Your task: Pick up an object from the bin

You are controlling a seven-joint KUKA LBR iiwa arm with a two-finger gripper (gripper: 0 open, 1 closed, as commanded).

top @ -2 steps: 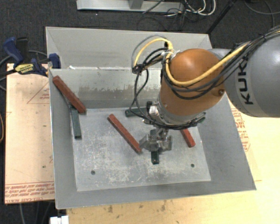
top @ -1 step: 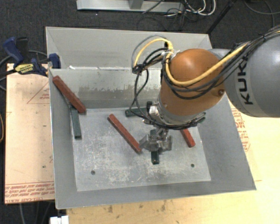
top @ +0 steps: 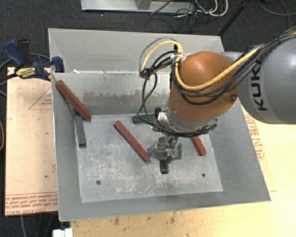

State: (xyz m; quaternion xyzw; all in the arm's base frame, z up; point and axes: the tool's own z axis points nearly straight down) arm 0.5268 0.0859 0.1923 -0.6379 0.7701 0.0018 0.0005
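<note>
My gripper (top: 166,151) hangs low over the middle of the bin floor, under the orange wrist cover. A short dark piece (top: 164,168) pokes out just below it toward the front; I cannot tell whether it is a loose block or part of the gripper. A long red-brown bar (top: 131,141) lies diagonally on the floor, its lower end right beside the gripper on the left. A short red-brown bar (top: 199,145) lies just right of the gripper, partly hidden by the wrist. Behind the gripper, a dark grey bar (top: 140,118) shows one end from under the arm.
Another red-brown bar (top: 73,100) leans along the bin's left wall, with a dark grey bar (top: 80,131) below it. The arm and its cables cover the bin's right rear.
</note>
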